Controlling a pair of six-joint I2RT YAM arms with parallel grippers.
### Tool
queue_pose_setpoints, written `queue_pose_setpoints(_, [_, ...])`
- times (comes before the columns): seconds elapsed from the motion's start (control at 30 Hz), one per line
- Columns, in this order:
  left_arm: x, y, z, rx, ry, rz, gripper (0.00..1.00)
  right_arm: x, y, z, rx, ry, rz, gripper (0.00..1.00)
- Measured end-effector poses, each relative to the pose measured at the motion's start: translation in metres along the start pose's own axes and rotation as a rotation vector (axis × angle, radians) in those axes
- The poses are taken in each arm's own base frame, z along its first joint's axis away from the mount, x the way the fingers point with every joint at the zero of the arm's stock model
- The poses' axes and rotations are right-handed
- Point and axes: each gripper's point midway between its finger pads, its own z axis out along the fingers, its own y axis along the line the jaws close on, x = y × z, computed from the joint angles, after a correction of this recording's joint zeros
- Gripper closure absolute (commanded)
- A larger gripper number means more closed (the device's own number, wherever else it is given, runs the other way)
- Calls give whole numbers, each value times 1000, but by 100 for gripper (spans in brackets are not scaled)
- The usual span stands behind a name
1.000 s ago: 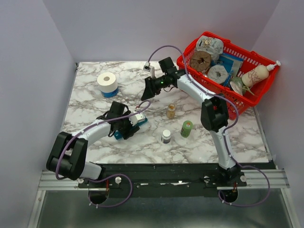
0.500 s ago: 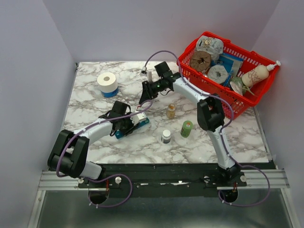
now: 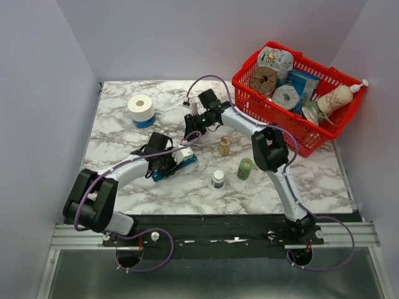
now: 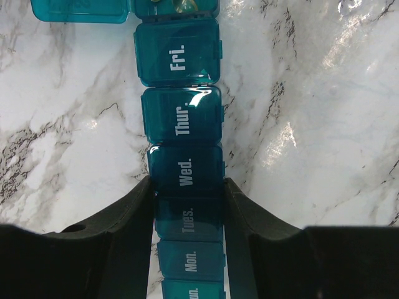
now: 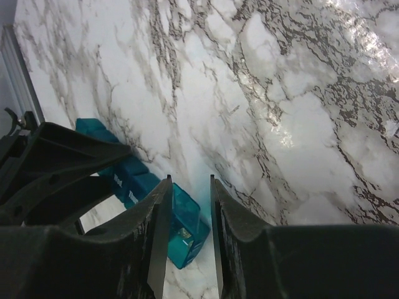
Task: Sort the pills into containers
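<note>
The containers are a teal pill-organiser strip [image 3: 181, 161] with day labels [image 4: 184, 118], lying on the marble table. My left gripper [image 4: 189, 187] is shut on the strip, its fingers [image 4: 134, 218] pressing both sides near the Wed and Tues compartments. The end compartment stands open [image 5: 187, 218], lid folded aside [image 4: 81, 9], with a small yellowish pill [image 5: 182, 232] inside. My right gripper [image 5: 190, 179] hovers above that open end, open with a narrow gap and nothing between its fingers. More pills sit in the clear tan-capped bottle [image 3: 224, 146], upright to the right.
A green bottle [image 3: 245, 169] and a bottle with a white cap [image 3: 217, 179] stand near the front. A toilet roll [image 3: 141, 109] is at the back left. A red wire basket [image 3: 274, 115] full of items fills the back right corner.
My left gripper has shut on the organiser strip. The right arm has swung left and down toward the strip's open end, its jaws narrowing.
</note>
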Motion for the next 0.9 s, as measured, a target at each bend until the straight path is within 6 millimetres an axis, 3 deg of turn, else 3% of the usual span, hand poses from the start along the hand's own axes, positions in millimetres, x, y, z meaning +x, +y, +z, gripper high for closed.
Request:
queue_pose_setpoints(0.27, [-1,1,1,2,1,0,100,9,-11,8,23,21,15,71])
queue_pose_setpoints(0.6, [-4,1,3,15,11,-7,100,20,-8,4,5,30,2,72])
queue_pose_setpoints(0.9, [-7,3,6,15,12,-30,100,9,33,-22,-73,2,-33,71])
